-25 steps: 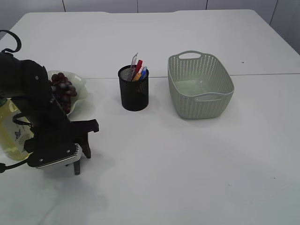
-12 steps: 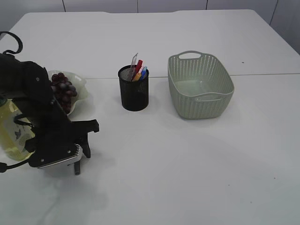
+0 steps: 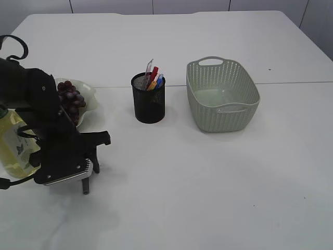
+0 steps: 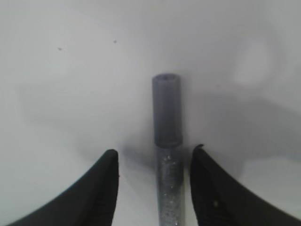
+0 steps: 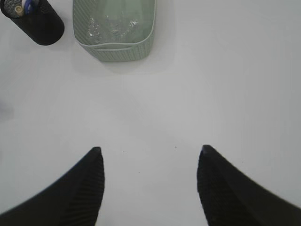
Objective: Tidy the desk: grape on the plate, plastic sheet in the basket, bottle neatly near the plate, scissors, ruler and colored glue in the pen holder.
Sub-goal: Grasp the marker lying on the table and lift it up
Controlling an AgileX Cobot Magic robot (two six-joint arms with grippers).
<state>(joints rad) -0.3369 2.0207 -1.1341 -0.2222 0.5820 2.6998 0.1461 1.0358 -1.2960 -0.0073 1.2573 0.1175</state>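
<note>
- Silver glitter glue tube (image 4: pixel 166 155) lies on white surface (image 4: pixel 70 70) between left end effector (image 4: pixel 155 183) fingers, gaps either side
- Right end effector (image 5: pixel 150 188) wide, holding nothing

My table (image 3: pixel 218 198) is plain white with a faint seam running across it behind the pen holder; on it, toward my left, sits a pale plate (image 3: pixel 89 96) heaped with dark grapes (image 3: pixel 70 99); just beside the plate stands a yellowish bottle (image 3: pixel 13 148), partly hidden; near the middle stands a black mesh pen holder (image 3: pixel 148 99) with coloured items poking out; to its right rests a pale green basket (image 3: pixel 222 96), a clear plastic sheet (image 5: pixel 113 23) crumpled inside; a silver glitter glue tube (image 4: pixel 167 155) with a grey cap lies flat on the bare surface in front.
</note>
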